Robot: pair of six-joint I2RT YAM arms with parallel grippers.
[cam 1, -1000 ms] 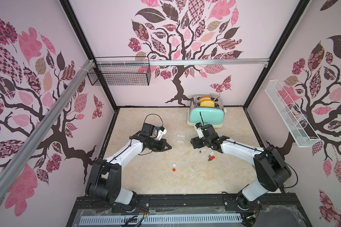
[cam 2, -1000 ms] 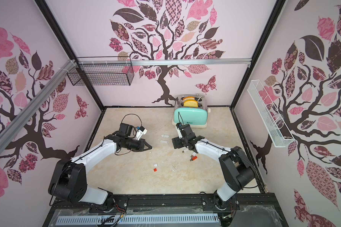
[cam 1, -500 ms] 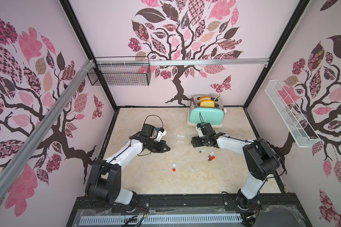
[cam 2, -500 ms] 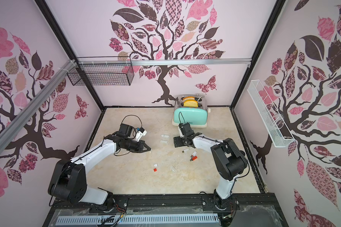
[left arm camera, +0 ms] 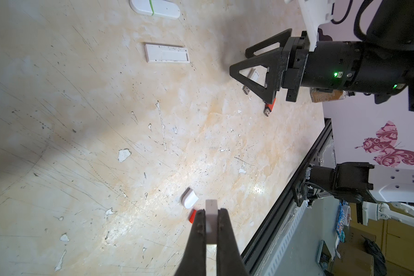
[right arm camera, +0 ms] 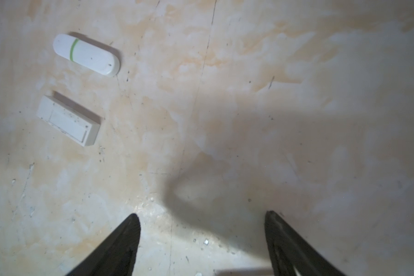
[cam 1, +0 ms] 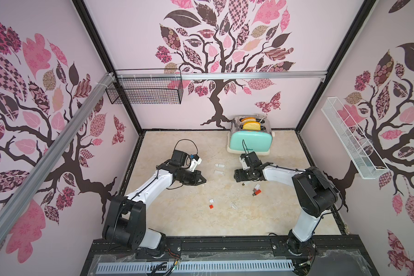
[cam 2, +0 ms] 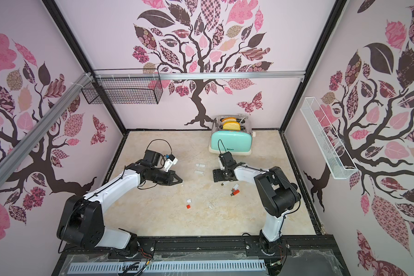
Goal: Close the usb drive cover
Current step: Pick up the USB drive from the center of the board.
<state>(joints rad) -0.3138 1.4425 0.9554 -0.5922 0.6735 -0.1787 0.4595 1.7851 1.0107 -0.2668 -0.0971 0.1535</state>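
Pinches the white cover (left arm camera: 211, 205) tight in the left gripper (left arm camera: 211, 212), hangs the right gripper (right arm camera: 201, 214) with fingers wide apart just beside the white usb drive (cam 1: 247, 183) right of the table's (cam 1: 177, 227) middle, not yet capped.

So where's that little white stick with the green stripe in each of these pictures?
Top view: green-striped stick lies on the table, centre.
Top view: same spot.
Left wrist: cropped by the picture's edge.
Right wrist: ahead of the open right gripper, at.
Landmark: flat rectangular white stick beside it, everywhere.
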